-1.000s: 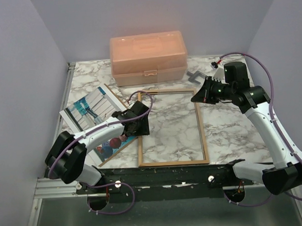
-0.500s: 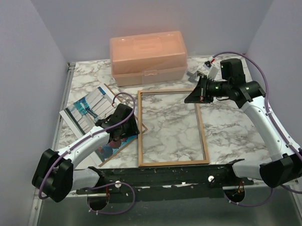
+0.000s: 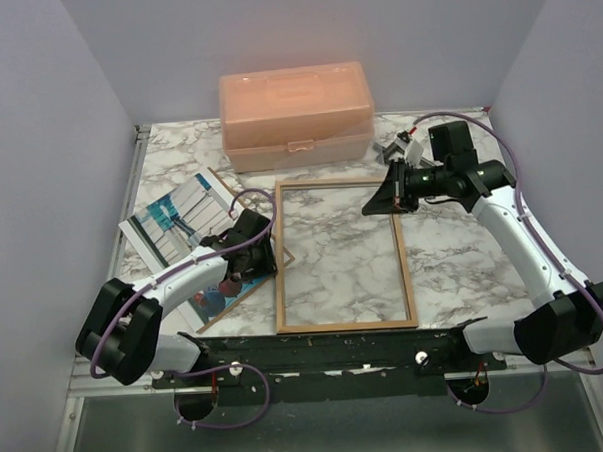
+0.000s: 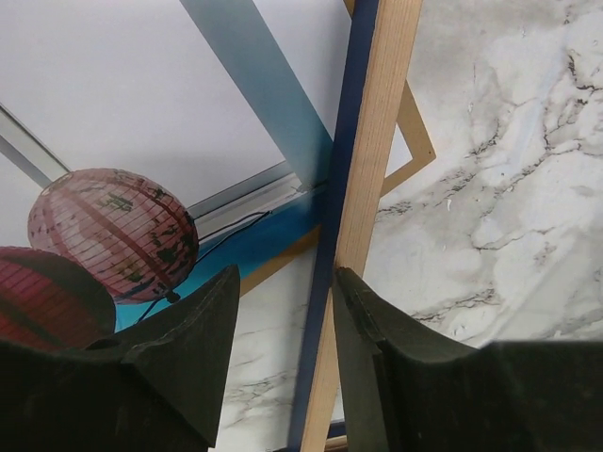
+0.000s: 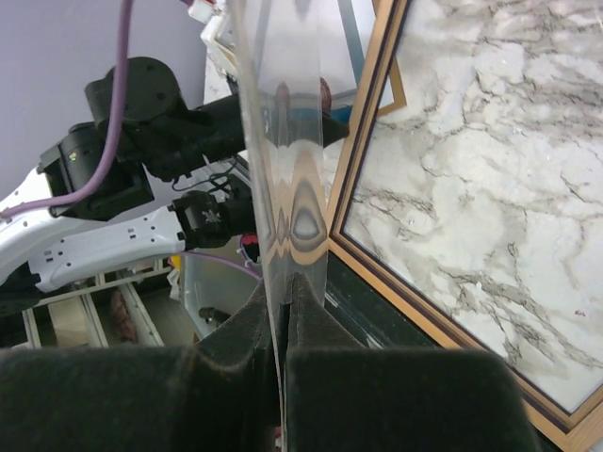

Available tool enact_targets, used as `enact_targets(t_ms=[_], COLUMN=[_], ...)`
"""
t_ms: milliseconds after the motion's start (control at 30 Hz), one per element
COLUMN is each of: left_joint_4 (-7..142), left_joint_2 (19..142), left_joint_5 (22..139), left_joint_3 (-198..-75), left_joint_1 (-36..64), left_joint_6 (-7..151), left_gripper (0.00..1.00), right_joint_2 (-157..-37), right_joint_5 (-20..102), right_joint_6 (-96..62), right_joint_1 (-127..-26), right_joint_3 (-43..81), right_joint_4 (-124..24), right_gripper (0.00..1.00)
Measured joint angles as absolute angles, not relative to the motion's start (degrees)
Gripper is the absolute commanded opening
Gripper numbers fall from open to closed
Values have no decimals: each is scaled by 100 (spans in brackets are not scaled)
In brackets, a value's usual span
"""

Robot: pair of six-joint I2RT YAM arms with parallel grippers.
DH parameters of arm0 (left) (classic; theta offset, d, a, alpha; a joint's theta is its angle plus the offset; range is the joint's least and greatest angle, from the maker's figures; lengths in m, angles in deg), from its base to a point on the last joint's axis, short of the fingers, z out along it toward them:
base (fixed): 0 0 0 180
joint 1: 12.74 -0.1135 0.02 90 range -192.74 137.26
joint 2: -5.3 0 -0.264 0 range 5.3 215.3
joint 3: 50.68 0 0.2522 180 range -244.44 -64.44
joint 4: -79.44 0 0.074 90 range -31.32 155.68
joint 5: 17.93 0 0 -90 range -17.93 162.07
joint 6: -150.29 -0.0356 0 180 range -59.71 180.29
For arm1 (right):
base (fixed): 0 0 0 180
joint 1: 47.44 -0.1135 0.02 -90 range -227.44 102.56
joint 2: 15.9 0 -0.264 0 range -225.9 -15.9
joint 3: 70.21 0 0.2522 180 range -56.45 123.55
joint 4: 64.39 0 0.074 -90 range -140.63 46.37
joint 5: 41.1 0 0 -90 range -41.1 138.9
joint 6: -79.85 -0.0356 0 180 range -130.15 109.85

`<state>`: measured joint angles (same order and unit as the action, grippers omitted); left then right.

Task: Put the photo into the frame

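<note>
left claw (image 4: 287, 281) straddles the left rail of the frame (image 3: 406, 271), jaws apart on either side of the wood and not pinching it. the marble counter (image 3: 453, 259) carries everything. the frame lies tan back up at its middle, in front of the peach box (image 3: 297, 111). just left of the frame, the photo (image 3: 176, 216) lies picture side up on the brown backing board (image 4: 421, 122), partly beneath the left arm. the frame's rail crosses over the board's corner. right claw (image 5: 283, 282) is clamped on a clear pane (image 5: 283, 141), held on edge above the frame's far right corner. the grip looks best taken squarely on the rail alone, with the outer finger kept off the glossy print beside it and the pane kept high.
</note>
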<state>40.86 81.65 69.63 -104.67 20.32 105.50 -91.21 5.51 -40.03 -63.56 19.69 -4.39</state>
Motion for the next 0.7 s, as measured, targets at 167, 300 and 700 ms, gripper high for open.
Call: enact_targets(t_ms=[167, 300, 700], left_joint_4=[4185, 4226, 4235], left_joint_2=[8246, 8261, 8301], left_joint_5=[7044, 7063, 7085], left_joint_3=[-10471, -10480, -10506], left_joint_1=[2032, 2032, 2032], left_joint_6=[10550, 10548, 10543], left_gripper=[37, 35, 31], right_joint_2=[-9276, -9337, -9562], right_joint_5=[631, 824, 894], right_joint_6=[-3912, -3837, -3800], right_joint_1=[-6356, -6356, -6345], right_joint_3=[1776, 1628, 1359], right_joint_4=[-378, -337, -365], right_gripper=[1, 1, 0])
